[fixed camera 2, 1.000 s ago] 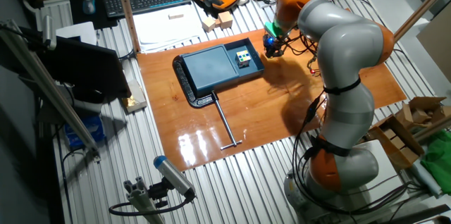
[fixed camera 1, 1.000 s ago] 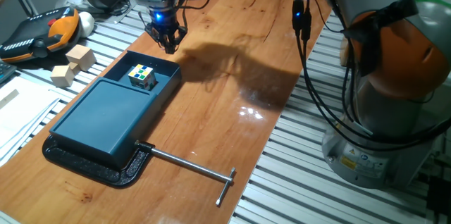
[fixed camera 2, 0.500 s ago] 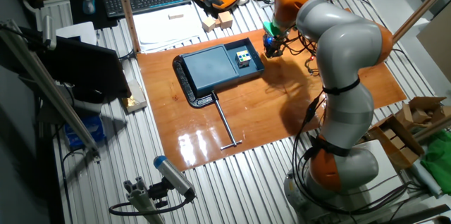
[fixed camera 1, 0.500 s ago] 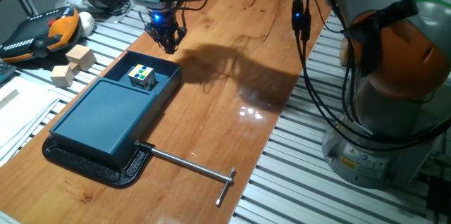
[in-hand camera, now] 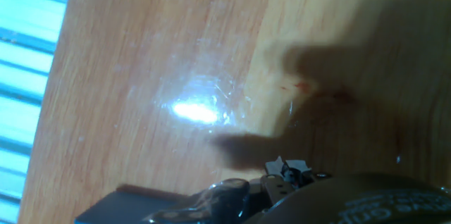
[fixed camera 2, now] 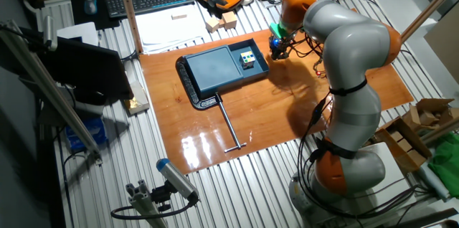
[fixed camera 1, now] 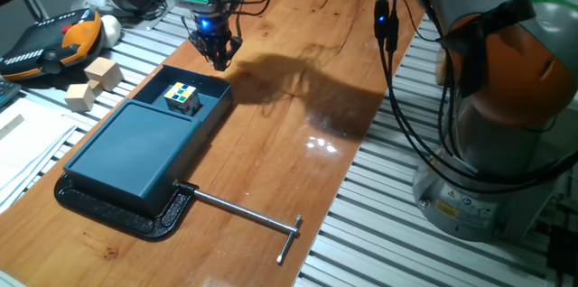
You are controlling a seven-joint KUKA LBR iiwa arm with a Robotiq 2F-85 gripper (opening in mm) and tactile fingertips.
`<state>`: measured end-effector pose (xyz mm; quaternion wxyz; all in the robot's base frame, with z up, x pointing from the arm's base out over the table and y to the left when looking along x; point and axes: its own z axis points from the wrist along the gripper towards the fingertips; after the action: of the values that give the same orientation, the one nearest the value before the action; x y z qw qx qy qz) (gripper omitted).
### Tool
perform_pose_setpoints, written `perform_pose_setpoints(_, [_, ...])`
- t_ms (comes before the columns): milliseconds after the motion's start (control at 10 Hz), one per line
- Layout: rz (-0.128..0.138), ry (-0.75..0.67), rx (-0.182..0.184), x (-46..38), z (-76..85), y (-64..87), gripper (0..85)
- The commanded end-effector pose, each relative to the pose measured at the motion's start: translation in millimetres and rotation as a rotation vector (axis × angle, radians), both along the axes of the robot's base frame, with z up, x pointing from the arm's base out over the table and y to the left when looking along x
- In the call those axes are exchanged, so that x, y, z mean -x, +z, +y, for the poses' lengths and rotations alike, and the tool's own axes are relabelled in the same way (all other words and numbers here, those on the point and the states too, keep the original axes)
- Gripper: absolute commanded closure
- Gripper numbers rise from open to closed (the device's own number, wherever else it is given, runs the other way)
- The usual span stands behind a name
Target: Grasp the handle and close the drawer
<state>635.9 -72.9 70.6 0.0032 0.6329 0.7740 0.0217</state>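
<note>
The drawer [fixed camera 1: 197, 95] is a shallow dark teal tray pulled out of the flat teal box [fixed camera 1: 135, 147]. A small multicoloured cube [fixed camera 1: 183, 97] lies in it. The handle [fixed camera 1: 200, 80] is the tray's outer end wall. My gripper [fixed camera 1: 217, 60] hangs just beyond that wall and slightly above it, touching nothing; its fingertips look closed together. In the other fixed view the gripper [fixed camera 2: 275, 51] is just right of the drawer [fixed camera 2: 251, 62] and its handle [fixed camera 2: 265, 59]. The hand view is blurred and shows mostly wood.
A long metal T-ended rod [fixed camera 1: 246, 212] sticks out from the black base plate [fixed camera 1: 117, 217] across the wooden board [fixed camera 1: 298, 115]. Wooden blocks [fixed camera 1: 93, 84] and an orange-black pendant [fixed camera 1: 54, 39] lie left of the board. Cables [fixed camera 1: 388, 16] hang near the arm.
The gripper has shifted only very slightly near the drawer's outer end. The drawer, cube and rod have not moved.
</note>
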Motion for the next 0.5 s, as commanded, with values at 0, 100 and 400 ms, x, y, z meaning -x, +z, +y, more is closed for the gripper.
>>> perform_pose_setpoints(0, [-0.003,0.009,-0.005,-0.4,0.2,0.1,81.7])
perform_pose_setpoints(100, [-0.017,-0.007,-0.006,0.0,0.3,0.4,75.3])
perform_pose_setpoints(400, [-0.006,0.021,-0.028,-2.0,1.6,6.0,56.0])
